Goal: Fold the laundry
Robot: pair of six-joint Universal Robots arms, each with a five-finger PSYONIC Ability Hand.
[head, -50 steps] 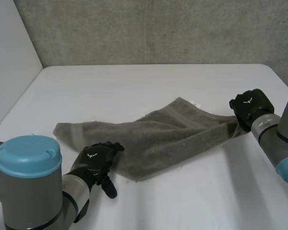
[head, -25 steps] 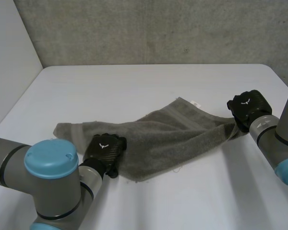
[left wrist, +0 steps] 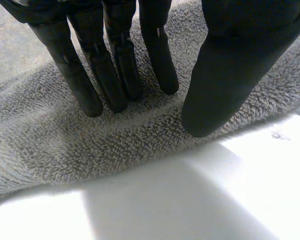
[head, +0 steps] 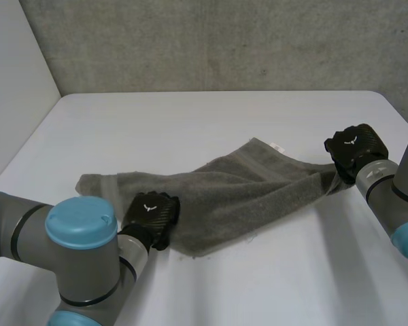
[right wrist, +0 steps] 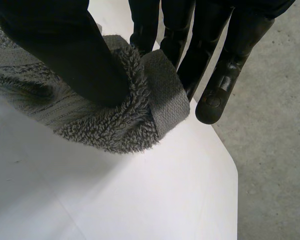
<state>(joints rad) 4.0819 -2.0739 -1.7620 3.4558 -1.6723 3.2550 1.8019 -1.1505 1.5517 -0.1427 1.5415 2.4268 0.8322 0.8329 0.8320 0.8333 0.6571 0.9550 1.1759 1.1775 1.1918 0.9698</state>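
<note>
A grey towel (head: 245,187) lies crumpled and stretched across the white table (head: 211,115), with a small white label at its far edge. My left hand (head: 149,212) rests on the towel's near edge towards its left end. In the left wrist view its straight fingers (left wrist: 120,75) and thumb stand with their tips on the towel (left wrist: 65,145), close to the hem, nothing pinched between them. My right hand (head: 353,151) holds the towel's right corner just above the table. There the thumb (right wrist: 65,50) presses the banded corner of the towel (right wrist: 115,125) against the fingers.
A concrete wall runs behind the table and a pale wall stands at the left. The table's right edge (right wrist: 225,165) lies just beyond my right hand, with grey floor past it. Bare tabletop spreads in front of the towel and behind it.
My left hand has moved from the table in front of the towel onto its near edge, and its fingers have drawn closer together. The right hand keeps its grip and has barely shifted.
</note>
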